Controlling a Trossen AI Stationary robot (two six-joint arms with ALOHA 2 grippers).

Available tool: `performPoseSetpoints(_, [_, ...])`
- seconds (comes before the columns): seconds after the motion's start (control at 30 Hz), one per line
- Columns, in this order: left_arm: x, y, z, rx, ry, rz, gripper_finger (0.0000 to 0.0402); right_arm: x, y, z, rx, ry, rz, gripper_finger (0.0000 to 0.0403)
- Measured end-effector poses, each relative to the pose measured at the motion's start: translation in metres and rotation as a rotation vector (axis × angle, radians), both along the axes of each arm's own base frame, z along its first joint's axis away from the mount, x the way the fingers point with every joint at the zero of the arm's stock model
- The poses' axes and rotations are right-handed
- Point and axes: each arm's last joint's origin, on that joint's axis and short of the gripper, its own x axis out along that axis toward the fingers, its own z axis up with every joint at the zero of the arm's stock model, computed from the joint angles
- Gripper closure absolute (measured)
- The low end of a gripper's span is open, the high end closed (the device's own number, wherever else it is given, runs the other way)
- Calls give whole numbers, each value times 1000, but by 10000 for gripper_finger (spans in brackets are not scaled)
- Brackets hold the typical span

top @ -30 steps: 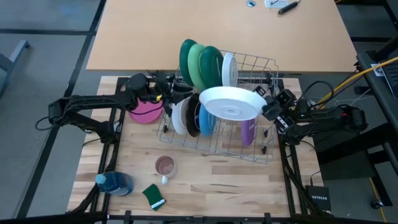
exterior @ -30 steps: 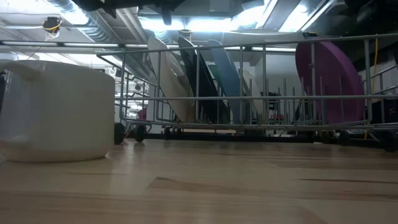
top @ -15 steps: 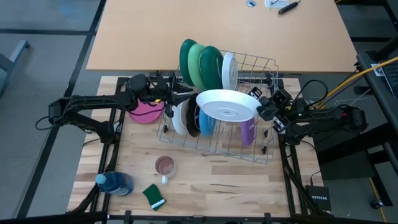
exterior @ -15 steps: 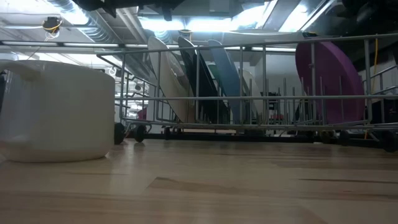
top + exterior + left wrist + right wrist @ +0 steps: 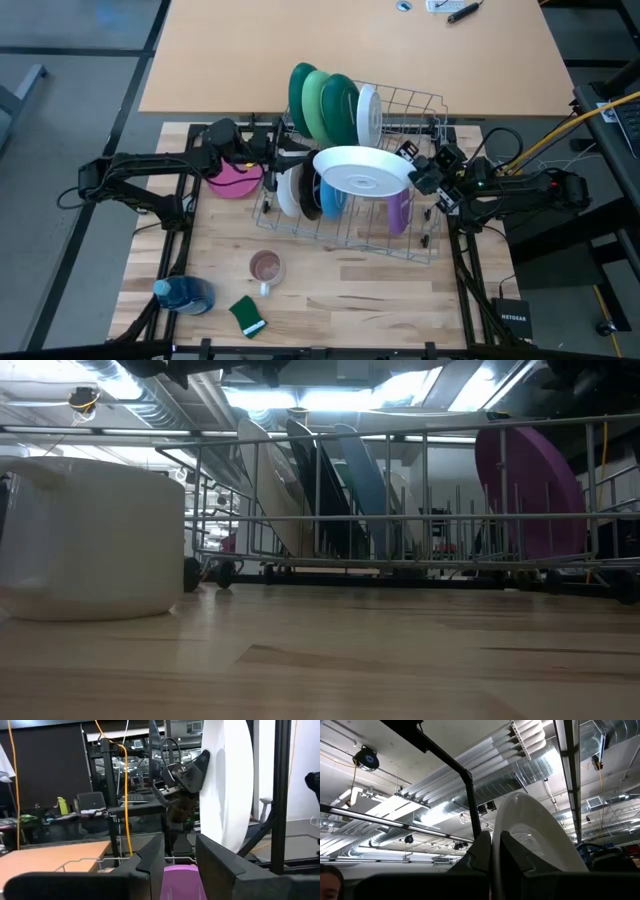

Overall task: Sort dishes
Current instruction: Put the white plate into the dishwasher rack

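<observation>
Leftward goes the white plate (image 5: 362, 170), a touch since a second ago, riding steeply tilted in my right pincer (image 5: 420, 176), which is clamped tight on its right rim, above the rack (image 5: 425, 106). It's stiff, smooth, breakable, and probably slippery at the glaze, so the rim is the place to pinch, and I'd judge a firm, steady carry safest. My left pincer (image 5: 290, 152) sits half open and empty at the rack's left end, pointing at the plate. Below stand white, black and blue plates, a purple one (image 5: 399, 212) to the right, greens (image 5: 320, 100) at the back. A pink dish (image 5: 236, 179) rests on the worktop (image 5: 350, 290).
</observation>
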Motion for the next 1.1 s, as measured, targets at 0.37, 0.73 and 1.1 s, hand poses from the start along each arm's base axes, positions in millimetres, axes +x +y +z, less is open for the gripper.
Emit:
performPoseSetpoints(0.37, [3, -12, -2, -117, 34, -88, 239, 0, 0, 0, 0, 1, 0, 384])
performPoseSetpoints(0.73, [13, -28, -5, 34, 2, -131, 198, 4, -1, -3, 15, 47, -7, 384])
performPoseSetpoints(1.1, [34, -26, -16, -8, -50, -178, 204, 11, -3, -9, 62, 146, -34, 384])
